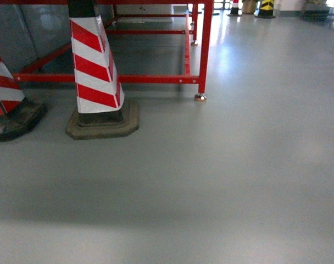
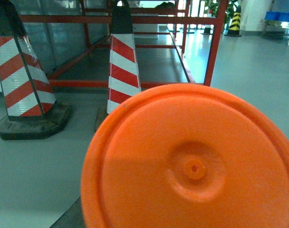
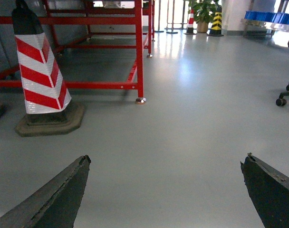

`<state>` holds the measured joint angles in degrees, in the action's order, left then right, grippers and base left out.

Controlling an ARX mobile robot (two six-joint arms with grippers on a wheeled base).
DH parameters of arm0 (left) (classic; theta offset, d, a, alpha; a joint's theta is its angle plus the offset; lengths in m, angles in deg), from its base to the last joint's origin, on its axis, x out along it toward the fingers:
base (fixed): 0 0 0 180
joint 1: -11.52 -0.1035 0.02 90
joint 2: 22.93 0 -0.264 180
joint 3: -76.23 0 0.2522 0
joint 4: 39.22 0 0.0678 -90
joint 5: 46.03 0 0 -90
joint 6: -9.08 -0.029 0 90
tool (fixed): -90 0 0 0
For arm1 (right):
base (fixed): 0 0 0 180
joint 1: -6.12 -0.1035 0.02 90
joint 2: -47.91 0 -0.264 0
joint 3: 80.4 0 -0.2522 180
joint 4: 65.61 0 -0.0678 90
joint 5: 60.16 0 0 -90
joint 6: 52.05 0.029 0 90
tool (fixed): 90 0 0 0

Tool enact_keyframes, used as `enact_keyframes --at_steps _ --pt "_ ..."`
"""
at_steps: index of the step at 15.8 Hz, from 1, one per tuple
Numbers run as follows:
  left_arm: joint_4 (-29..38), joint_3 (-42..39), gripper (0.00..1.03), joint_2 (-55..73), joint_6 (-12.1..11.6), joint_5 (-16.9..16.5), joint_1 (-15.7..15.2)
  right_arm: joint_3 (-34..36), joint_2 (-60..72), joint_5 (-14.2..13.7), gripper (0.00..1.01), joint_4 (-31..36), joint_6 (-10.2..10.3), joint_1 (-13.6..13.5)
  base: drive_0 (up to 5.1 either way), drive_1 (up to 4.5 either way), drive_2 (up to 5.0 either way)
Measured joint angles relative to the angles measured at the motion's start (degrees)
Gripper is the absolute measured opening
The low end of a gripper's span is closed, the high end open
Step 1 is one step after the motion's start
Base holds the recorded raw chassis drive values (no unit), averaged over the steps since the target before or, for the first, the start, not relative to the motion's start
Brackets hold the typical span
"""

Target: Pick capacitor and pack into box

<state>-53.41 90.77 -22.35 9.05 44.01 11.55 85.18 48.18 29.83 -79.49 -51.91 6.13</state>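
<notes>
Floor (image 1: 222, 181) filled the head view, grey and glossy, with a striped cone (image 1: 95, 69) standing on its dark base before a red frame (image 1: 204, 47). The capacitor showed in the left wrist view, but no box showed in any view. The right gripper (image 3: 166, 190) had its dark fingers (image 3: 49, 199) spread wide over bare floor, pinching nothing. The orange capacitor (image 2: 194, 164) blocked the left wrist view; the left gripper's fingers were not visible, but they were closed on it.
</notes>
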Motion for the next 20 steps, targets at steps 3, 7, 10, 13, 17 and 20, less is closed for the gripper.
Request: enact_keyframes --at_steps 3,7,10,13,17,20 --pt "0.2 0.0 0.44 0.0 0.0 0.0 0.0 0.0 0.0 0.0 0.98 -0.2 0.0 0.0 -5.1 2.34 2.3" --pt "0.0 0.0 0.44 0.0 0.0 -0.1 0.0 0.0 0.0 0.0 0.98 -0.2 0.0 0.0 -5.1 2.34 2.3" --pt "0.2 0.0 0.44 0.0 0.0 0.0 0.0 0.0 0.0 0.0 0.98 -0.2 0.0 0.0 -4.9 2.73 2.1" --pt "0.0 0.0 0.44 0.0 0.0 0.0 0.0 0.0 0.0 0.0 0.98 -0.1 0.0 0.0 -4.7 3.51 1.6" --pt "0.1 0.0 0.44 0.0 0.0 0.0 0.0 0.0 0.0 0.0 0.98 0.0 0.0 0.0 -4.7 3.51 1.6" --pt "0.0 0.0 0.44 0.0 0.0 0.2 0.0 0.0 0.0 0.2 0.98 0.0 0.0 0.0 -4.7 3.51 1.6"
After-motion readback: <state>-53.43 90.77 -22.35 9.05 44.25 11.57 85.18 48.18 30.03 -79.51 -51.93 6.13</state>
